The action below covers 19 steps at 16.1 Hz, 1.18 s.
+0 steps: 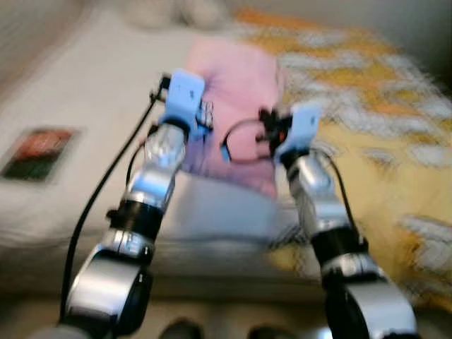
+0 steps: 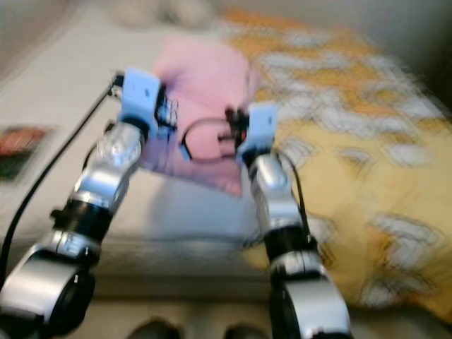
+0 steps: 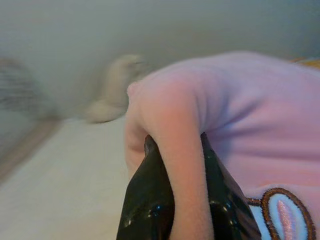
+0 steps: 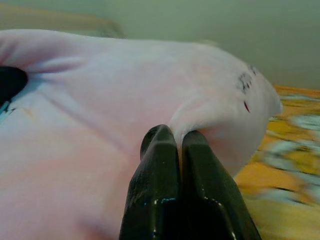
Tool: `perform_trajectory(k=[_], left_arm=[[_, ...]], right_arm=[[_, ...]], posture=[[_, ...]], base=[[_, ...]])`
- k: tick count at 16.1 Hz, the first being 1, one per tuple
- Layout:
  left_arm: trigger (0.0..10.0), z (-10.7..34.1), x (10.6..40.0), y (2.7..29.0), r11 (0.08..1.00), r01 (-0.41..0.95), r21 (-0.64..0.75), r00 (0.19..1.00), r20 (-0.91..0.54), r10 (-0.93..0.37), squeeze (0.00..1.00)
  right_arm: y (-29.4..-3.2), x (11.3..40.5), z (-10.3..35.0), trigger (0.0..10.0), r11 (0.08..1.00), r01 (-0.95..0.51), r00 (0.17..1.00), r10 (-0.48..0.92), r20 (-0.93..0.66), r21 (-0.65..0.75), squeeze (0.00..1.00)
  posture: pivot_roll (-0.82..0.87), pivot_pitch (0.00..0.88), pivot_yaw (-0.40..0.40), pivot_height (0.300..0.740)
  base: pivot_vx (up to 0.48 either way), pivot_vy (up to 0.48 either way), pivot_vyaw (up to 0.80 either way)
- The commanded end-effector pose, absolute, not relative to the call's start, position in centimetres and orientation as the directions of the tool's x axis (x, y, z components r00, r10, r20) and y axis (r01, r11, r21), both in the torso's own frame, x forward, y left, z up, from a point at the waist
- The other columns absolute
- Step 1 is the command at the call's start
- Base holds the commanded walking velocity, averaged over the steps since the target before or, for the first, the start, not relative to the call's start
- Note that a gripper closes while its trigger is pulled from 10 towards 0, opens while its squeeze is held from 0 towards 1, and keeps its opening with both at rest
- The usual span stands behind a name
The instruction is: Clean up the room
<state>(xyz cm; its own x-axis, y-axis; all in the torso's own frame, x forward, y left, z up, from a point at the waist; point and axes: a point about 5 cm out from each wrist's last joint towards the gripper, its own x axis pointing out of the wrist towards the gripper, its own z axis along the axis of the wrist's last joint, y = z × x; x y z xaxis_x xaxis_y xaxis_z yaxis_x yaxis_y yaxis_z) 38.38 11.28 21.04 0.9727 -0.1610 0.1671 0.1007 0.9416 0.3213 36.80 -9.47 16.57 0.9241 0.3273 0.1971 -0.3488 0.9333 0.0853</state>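
Left eye view: we see a bed (image 1: 85,106) with a white sheet on the robot's left and a yellow and white patterned blanket (image 1: 381,134) on the right. A pink pillow is between them, held up off the bed by both arms. The left gripper (image 1: 189,90) meets the pillow's left side, and the right gripper (image 1: 296,121) meets its right side; the fingers themselves are hidden behind the blue wrist housings. A flat dark object with red and green on it (image 1: 39,152) rests on the sheet, well apart from the pillow. The whole picture is blurred.

Right eye view: we see the same layout, the pink pillow (image 2: 205,78) spanning the gap between the two wrists. Pale, soft shapes (image 2: 159,10) lie at the far end of the bed, too blurred to identify.

Left wrist view: we see the left gripper (image 3: 177,165) clenched on a thick fold of the pink pillow (image 3: 240,100), the fabric bulging up between its two black fingers (image 3: 150,190). A stitched patch with a brown outline (image 3: 282,212) shows on the cloth just beside the fingers.

Right wrist view: we see the right gripper (image 4: 179,137) pinching a small ridge of the pink pillow (image 4: 100,100), its fingers (image 4: 157,175) pressed nearly together with cloth between the tips. The patterned blanket (image 4: 285,170) lies beyond the pillow's edge.
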Motion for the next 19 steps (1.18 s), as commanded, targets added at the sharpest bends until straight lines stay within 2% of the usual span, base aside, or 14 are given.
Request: perform_trajectory(k=[1,6,10,12,14,17,19], left_arm=[[10.0,22.1,38.4,11.4,0.947,0.062,0.315,0.968,0.214,-0.134,0.00],[10.0,21.8,38.4,11.5,0.947,0.049,0.319,0.973,0.200,-0.118,0.00],[10.0,22.2,38.8,12.2,0.942,0.042,0.332,0.974,0.197,-0.113,0.00],[10.0,22.1,39.0,12.7,0.935,0.051,0.351,0.975,0.184,-0.123,0.00],[10.0,22.1,39.1,13.0,0.934,0.049,0.353,0.976,0.181,-0.120,0.00],[10.0,22.3,39.3,13.1,0.935,0.039,0.352,0.976,0.186,-0.110,0.00],[10.0,22.3,39.4,12.9,0.934,0.041,0.356,0.976,0.187,-0.114,0.00]], right_arm=[[-10.5,36.7,16.1,0.0,0.942,-0.323,0.934,0.303,0.188,0.087,0.00],[-10.1,36.8,16.0,0.0,0.939,-0.332,0.931,0.312,0.190,0.086,0.00],[-10.1,36.8,16.3,0.0,0.941,-0.327,0.930,0.306,0.203,0.081,0.00],[-10.0,36.7,16.3,0.0,0.945,-0.322,0.930,0.305,0.206,0.054,0.00],[-10.0,36.6,16.2,0.0,0.947,-0.314,0.933,0.297,0.202,0.060,0.00],[-10.3,36.7,16.4,0.0,0.952,-0.299,0.936,0.280,0.211,0.064,0.00],[-10.2,36.8,16.4,0.0,0.952,-0.302,0.936,0.286,0.206,0.048,0.00]], posture=[[0.03,0.000,-0.045,0.740],[0.03,0.000,-0.049,0.740],[0.02,0.017,-0.045,0.740],[0.02,0.024,-0.045,0.740],[0.02,0.026,-0.044,0.740],[0.01,0.029,-0.044,0.740],[0.01,0.031,-0.044,0.740]], base=[[0.000,0.465,0.63],[0.000,0.464,0.60],[0.126,0.427,0.00],[0.347,0.328,0.00],[0.398,0.268,-0.80],[0.400,0.265,0.00],[0.427,0.000,-0.40]])
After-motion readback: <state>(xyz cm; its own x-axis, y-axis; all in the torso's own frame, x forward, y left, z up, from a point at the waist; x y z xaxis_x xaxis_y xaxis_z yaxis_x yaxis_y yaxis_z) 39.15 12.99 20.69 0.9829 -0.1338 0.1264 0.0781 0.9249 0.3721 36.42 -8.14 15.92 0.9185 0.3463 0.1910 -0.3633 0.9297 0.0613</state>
